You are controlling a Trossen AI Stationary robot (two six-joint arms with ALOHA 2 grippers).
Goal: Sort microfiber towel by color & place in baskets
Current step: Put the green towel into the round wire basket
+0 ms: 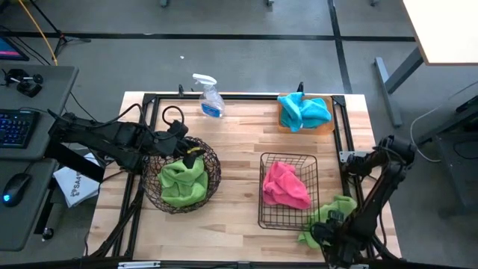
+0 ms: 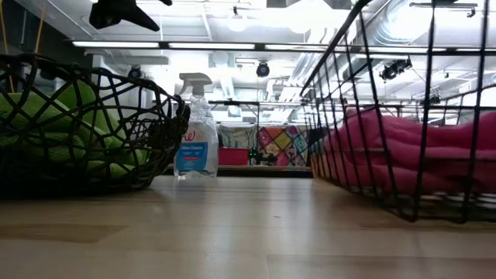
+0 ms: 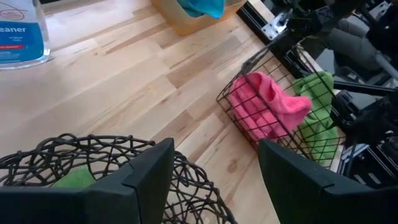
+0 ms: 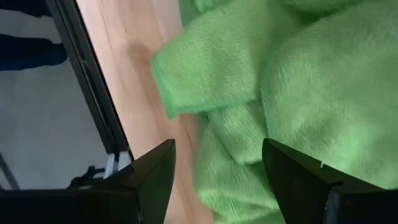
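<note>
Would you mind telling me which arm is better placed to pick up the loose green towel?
The right. Its pincer hangs open right over the loose green towel beside the black basket. The left pincer is over the round bowl, across the table.

Your left arm reaches in from the table's left side, its gripper [image 1: 190, 152] with fingers [image 3: 146, 180] spread apart. Your right arm bends down at the near right corner, its gripper [image 1: 328, 224] lowered, fingers [image 4: 152, 180] also parted.
</note>
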